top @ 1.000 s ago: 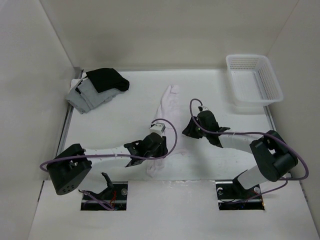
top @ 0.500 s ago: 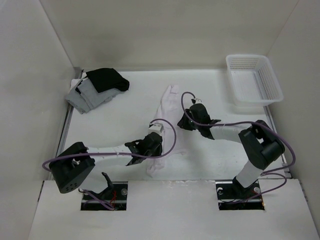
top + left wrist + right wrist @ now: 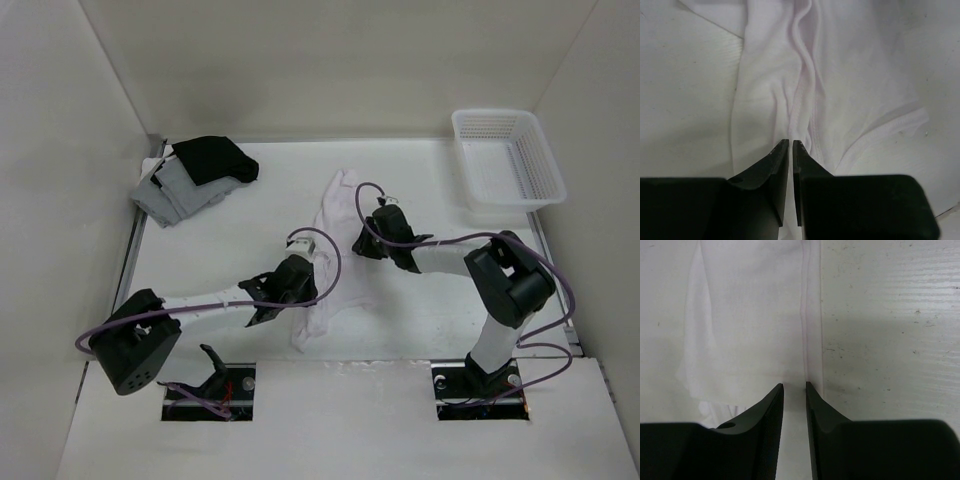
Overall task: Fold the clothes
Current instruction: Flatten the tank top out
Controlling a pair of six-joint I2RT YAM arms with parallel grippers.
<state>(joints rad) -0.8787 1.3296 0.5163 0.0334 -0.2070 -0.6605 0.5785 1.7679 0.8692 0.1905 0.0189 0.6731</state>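
While the clothes [image 3: 333, 212], one crumpled white shirt, lie in a long strip down the middle of the surface [image 3: 230, 235], reaching from near the far edge almost to the near edge, I see my left claw [image 3: 790, 143] on the strip's near half. Its jaws are drawn together to a hairline, pinching a raised ridge of the fabric. My right claw [image 3: 794, 385] sits at the strip's right border, closer to the far edge, its jaws a narrow gap apart with the hemmed edge running straight in between them, and I cannot tell whether they actually bite the cloth.
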